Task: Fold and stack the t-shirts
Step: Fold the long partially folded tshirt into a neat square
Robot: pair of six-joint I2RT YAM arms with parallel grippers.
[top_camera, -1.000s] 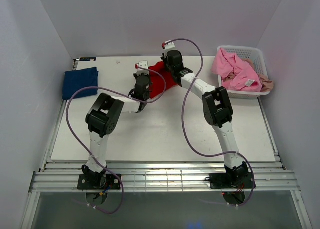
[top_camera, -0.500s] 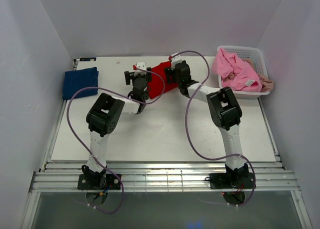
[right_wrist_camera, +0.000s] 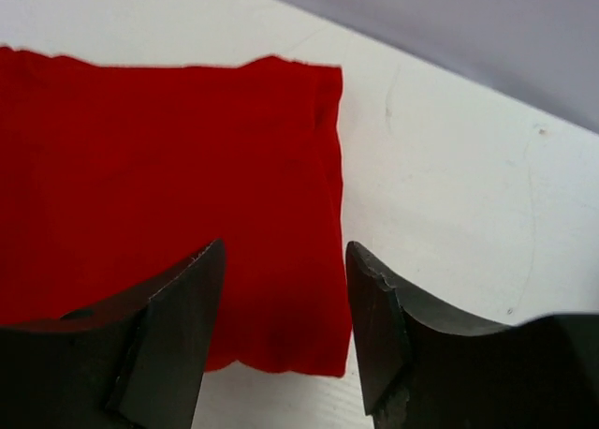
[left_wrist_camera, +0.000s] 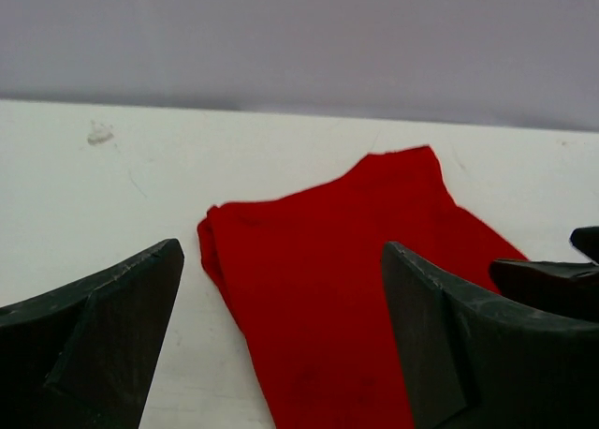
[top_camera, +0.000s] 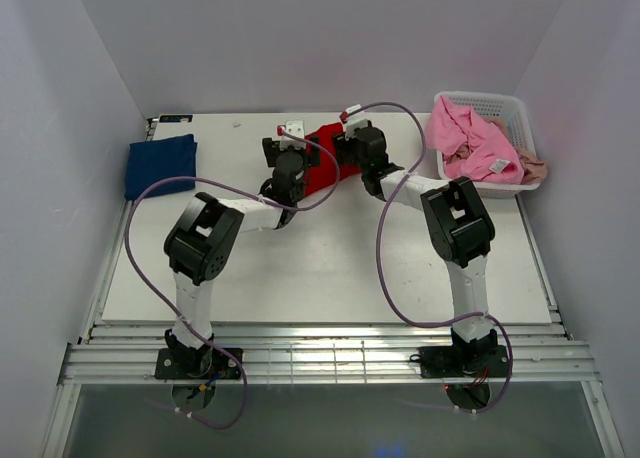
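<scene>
A folded red t-shirt [right_wrist_camera: 140, 148] lies on the table [top_camera: 300, 268]. The left pincer [left_wrist_camera: 281, 260] is wide open and the right pincer [right_wrist_camera: 285, 260] partly open, both over it and apparently holding nothing.

White lattice basket [top_camera: 487, 98] at far right of white table [top_camera: 320, 268]; metal rail frame [top_camera: 330, 363] along near edge

One t-shirt [top_camera: 320, 156] lies between another t-shirt [top_camera: 160, 165], left, and the basket [top_camera: 512, 110], right.

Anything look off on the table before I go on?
Nothing damaged. The folded red shirt lies at a slant to the table edge, unlike the squarer navy shirt. Pink shirts bulge over the basket rim, unfolded.
</scene>
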